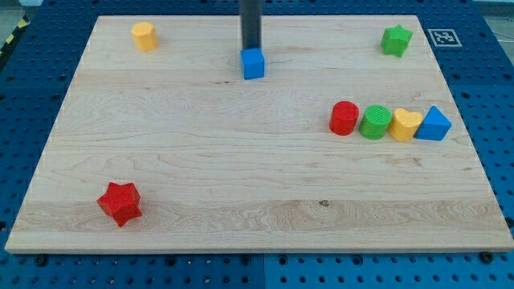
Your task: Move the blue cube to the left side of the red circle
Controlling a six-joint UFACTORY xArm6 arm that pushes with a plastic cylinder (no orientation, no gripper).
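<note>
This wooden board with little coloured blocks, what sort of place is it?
Probably a robotics lab bench: a wooden board on a blue perforated table, a printed marker tag, and my tip behind the blue cube.

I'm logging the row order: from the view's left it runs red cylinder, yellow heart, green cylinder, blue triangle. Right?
Not quite. The camera view shows the red cylinder, then the green cylinder, then the yellow heart, then the blue triangle.
</note>
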